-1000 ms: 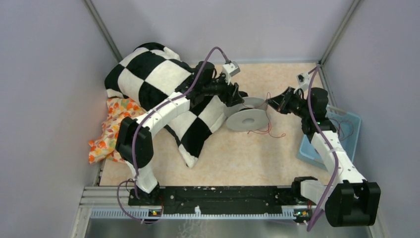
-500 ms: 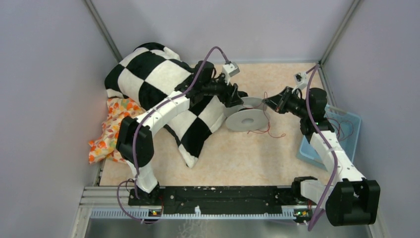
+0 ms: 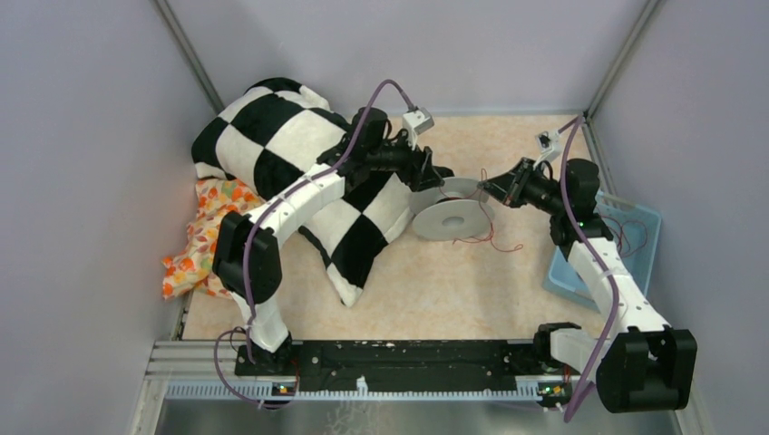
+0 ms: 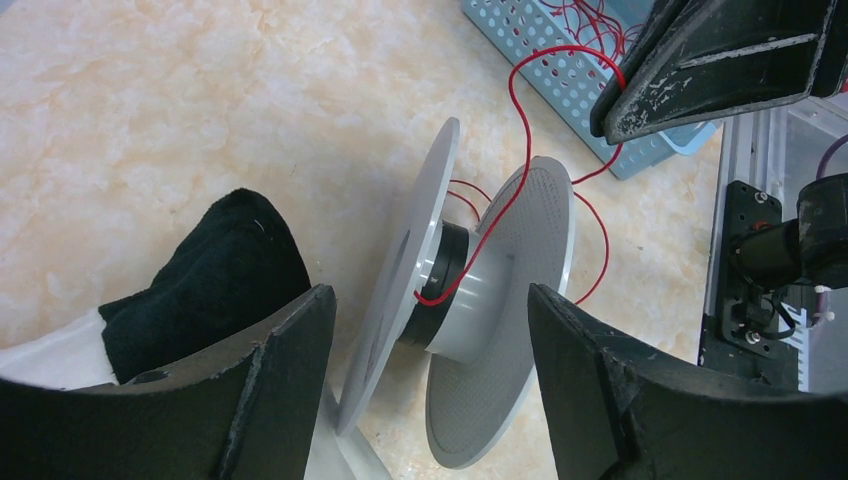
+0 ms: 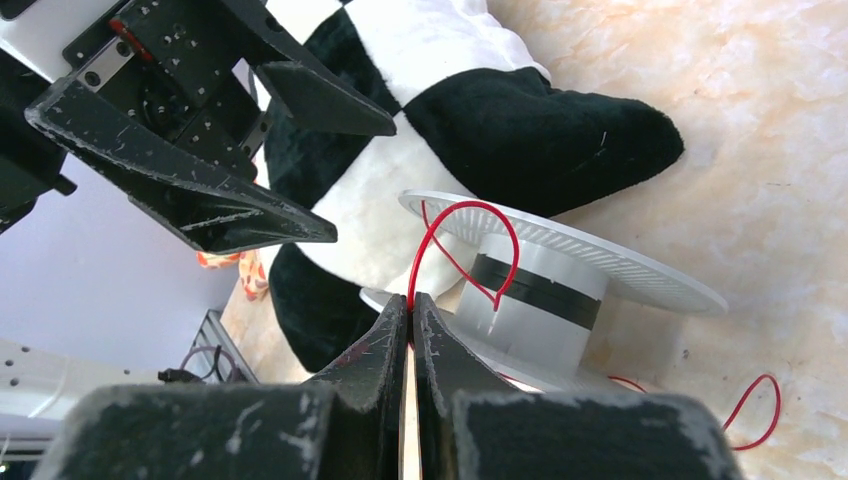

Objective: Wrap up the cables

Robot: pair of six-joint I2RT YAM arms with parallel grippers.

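The left arm point(image 3: 299, 204) is stretched forward and inward, and the left gripper point(image 4: 428, 295) is held with its jaws spread wide. The right arm point(image 3: 603, 267) is bent inward toward it, and the right gripper point(image 5: 410, 305) is pressed closed on a cable point(image 5: 470, 215).

PEACH-MARBLED BENCH point(image 3: 426, 281): A grey spool point(image 3: 451, 219) rests tilted on the surface, below the left end effector point(image 3: 435, 175) and just beside the right end effector point(image 3: 488, 185). A checkered cushion point(image 3: 272, 136) sprawls behind the left end effector, one black corner just beside the spool. A floral cloth point(image 3: 201, 231) is bunched beyond it at the bench's edge. Loose red cable point(image 3: 497, 243) trails across the surface near the right end effector. A blue basket point(image 3: 562, 272) sits well behind that end effector.
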